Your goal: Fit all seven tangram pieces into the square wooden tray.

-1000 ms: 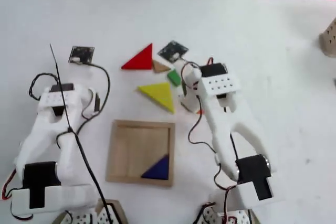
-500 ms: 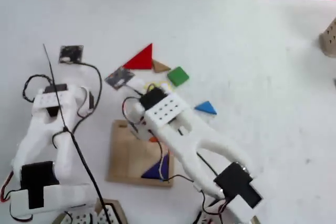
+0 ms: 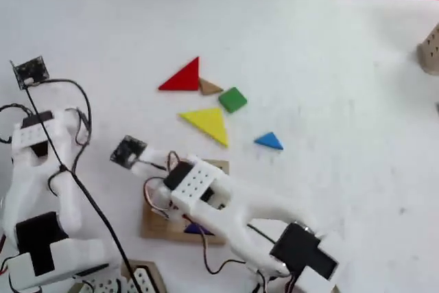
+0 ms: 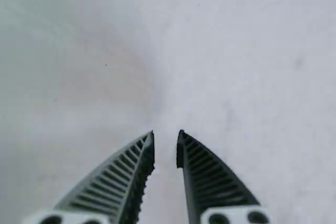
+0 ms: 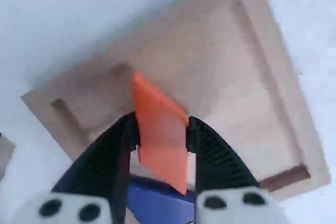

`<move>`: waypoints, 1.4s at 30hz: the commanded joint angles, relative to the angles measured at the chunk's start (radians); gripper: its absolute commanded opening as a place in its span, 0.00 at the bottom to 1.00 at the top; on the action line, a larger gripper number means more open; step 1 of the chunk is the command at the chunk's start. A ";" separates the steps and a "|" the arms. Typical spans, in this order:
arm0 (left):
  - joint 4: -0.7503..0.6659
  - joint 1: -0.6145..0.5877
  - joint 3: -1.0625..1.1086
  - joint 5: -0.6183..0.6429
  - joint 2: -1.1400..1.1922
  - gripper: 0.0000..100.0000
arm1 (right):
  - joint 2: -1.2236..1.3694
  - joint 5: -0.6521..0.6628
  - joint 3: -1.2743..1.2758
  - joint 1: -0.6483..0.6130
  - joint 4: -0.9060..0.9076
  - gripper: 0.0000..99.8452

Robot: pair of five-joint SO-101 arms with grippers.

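Between my right gripper [image 5: 160,121] fingers the orange piece [image 5: 160,140] sits clamped. Just swung it over the tray [image 5: 252,66], so placing's probably next. Left gripper [image 4: 165,135] fingers are barely apart, holding nothing.

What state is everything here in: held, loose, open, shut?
right end effector: shut on orange piece
left end effector: open, empty
wooden tray: holds dark blue triangle
red triangle: loose on table
yellow triangle: loose on table
green square: loose on table
tan triangle: loose on table
light blue triangle: loose on table
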 commanded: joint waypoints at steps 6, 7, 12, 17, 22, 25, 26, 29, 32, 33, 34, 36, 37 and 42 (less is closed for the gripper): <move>-0.017 -0.004 -0.043 0.009 -0.002 0.09 | -0.047 0.184 0.018 -0.028 -0.042 0.07; -0.015 -0.004 -0.043 0.009 -0.002 0.09 | -0.047 0.186 0.018 -0.036 -0.030 0.11; -0.014 -0.004 -0.043 0.009 -0.002 0.09 | -0.050 0.198 0.015 -0.074 0.024 0.29; -0.014 -0.004 -0.041 0.009 -0.002 0.09 | -0.079 0.198 -0.031 -0.079 0.102 0.26; -0.014 -0.004 -0.041 0.009 -0.002 0.09 | -0.182 0.196 -0.129 -0.074 0.303 0.18; -0.014 -0.004 -0.041 0.009 -0.002 0.09 | -0.248 0.193 -0.109 -0.074 0.340 0.14; -0.014 -0.004 -0.041 0.009 -0.002 0.09 | -0.265 0.193 -0.084 -0.074 0.323 0.13; -0.012 -0.004 -0.041 0.008 -0.002 0.09 | -0.294 0.189 0.008 -0.076 0.217 0.08; -0.018 0.002 -0.029 0.008 -0.002 0.09 | -0.298 0.189 0.092 -0.076 0.101 0.02; -0.020 0.013 -0.025 0.008 -0.002 0.09 | -0.298 0.189 0.114 -0.074 0.070 0.02; -0.020 0.021 -0.025 0.006 -0.002 0.09 | -0.298 0.189 0.130 -0.074 0.045 0.02; -0.020 0.022 -0.023 -0.018 -0.002 0.09 | -0.302 0.187 0.152 -0.074 0.010 0.02; -0.020 0.022 -0.023 -0.031 -0.002 0.09 | -0.303 0.187 0.157 -0.070 0.002 0.02; -0.020 0.022 -0.023 -0.041 -0.002 0.09 | -0.306 0.135 0.152 0.001 0.001 0.02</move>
